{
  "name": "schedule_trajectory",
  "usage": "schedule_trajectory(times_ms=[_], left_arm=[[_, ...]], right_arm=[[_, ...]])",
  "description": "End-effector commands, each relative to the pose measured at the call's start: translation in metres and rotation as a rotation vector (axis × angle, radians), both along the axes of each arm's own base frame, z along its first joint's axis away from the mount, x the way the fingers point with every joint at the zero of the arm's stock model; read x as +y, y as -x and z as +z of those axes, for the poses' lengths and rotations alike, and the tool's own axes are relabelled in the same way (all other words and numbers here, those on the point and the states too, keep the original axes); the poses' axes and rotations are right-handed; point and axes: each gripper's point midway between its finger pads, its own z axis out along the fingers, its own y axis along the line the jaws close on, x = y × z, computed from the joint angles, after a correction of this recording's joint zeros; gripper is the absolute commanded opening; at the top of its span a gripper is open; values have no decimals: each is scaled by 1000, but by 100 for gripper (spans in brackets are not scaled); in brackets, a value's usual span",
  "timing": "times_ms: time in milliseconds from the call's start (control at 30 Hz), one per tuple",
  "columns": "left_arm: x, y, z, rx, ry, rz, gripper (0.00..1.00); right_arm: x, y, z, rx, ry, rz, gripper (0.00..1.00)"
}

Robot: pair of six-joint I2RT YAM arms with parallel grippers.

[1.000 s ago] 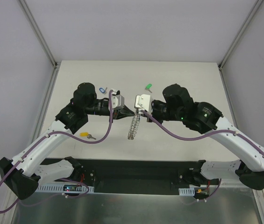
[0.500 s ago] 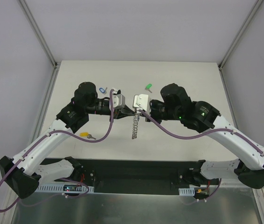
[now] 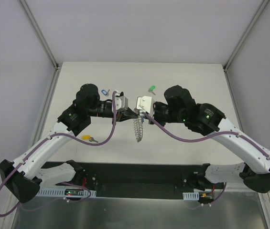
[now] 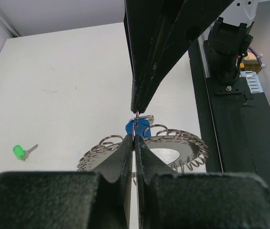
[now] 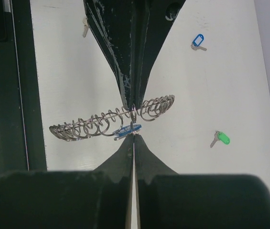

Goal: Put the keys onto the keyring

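Observation:
The keyring (image 3: 137, 130) hangs in the air over the table's middle, below the point where both grippers meet. My left gripper (image 3: 133, 113) (image 4: 135, 139) is shut on one small wire loop of the keyring (image 4: 182, 145). My right gripper (image 3: 139, 113) (image 5: 134, 137) faces it tip to tip and is shut on the solid-blue key (image 5: 127, 130) (image 4: 138, 127), which sits edge-on against the keyring (image 5: 101, 124). Loose keys lie on the table: a pale blue one (image 3: 104, 91), a green one (image 3: 151, 88) and a yellow one (image 3: 89, 139).
The white table (image 3: 192, 86) has grey walls on three sides. A black base rail (image 3: 139, 174) carrying both arm mounts runs along the near edge. Purple cables (image 3: 173, 133) loop beside each arm.
The hanging keyring has swung slightly to the right under the grippers. The right arm has edged a little to the left. Both grippers stay shut.

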Motion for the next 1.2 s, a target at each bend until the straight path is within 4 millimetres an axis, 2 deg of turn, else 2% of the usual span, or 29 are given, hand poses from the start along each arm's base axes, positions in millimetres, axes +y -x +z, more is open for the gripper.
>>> schedule_trajectory(times_ms=[0,833,1167], left_arm=[[-1,-1,33,-99,70,-18,0],[0,-6,31,-102,62,18,0],[-1,0,32,-104,69,-19,0]], right_arm=[[-1,-2,27,-59,-57,-8,1],[-3,-2,27,-60,-56,-17,1],[-1,-5,27,-60,-60,-27,1]])
